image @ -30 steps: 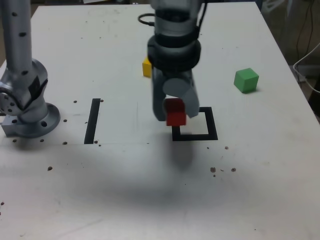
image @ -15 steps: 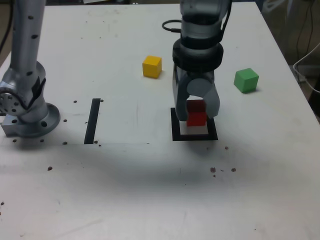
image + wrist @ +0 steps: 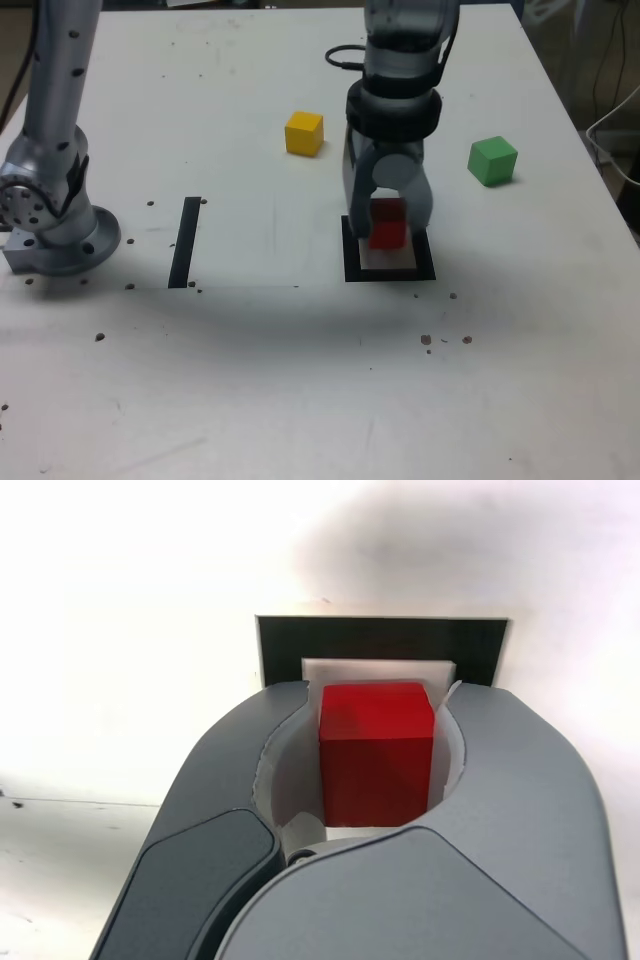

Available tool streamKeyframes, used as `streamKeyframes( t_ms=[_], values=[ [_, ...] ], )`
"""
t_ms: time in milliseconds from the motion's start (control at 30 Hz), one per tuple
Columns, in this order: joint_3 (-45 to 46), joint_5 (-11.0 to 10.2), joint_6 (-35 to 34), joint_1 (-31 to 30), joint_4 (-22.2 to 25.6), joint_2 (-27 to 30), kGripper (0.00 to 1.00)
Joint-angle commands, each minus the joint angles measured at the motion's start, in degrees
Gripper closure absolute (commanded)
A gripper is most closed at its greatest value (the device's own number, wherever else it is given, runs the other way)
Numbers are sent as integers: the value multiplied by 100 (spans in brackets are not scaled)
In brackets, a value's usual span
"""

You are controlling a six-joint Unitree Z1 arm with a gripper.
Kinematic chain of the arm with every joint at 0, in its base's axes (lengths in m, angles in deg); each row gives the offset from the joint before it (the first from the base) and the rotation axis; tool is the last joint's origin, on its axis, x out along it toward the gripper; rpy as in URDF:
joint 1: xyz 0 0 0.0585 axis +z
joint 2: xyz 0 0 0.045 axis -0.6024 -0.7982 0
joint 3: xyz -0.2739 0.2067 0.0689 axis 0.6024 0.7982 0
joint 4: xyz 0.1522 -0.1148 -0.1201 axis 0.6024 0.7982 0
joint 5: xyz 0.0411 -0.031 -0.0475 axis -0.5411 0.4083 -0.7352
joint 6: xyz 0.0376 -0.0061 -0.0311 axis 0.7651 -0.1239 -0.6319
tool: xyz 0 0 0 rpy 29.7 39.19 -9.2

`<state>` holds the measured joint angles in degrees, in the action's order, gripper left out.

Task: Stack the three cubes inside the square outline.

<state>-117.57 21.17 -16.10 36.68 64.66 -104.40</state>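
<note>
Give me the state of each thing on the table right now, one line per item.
claw: shut on the red cube, over the square outline
red cube: gripped, above the outline's pale centre
yellow cube: loose on the table, outside the outline
green cube: loose on the table, outside the outline
square outline: no cube released in it

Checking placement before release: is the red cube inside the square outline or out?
Inside: the red cube, gripped by the gripper, sits over the pale centre of the square outline. Whether it touches down, cannot tell.
</note>
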Motion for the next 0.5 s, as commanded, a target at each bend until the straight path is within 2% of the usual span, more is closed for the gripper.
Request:
streamKeyframes(
  t_ms=[0, 333, 467],
  values=[
    [79, 54, 26, 15, -71, 44, 71],
    [181, 101, 46, -120, -224, 153, 71],
    [200, 106, 46, -143, -250, 143, 64]
  ],
)
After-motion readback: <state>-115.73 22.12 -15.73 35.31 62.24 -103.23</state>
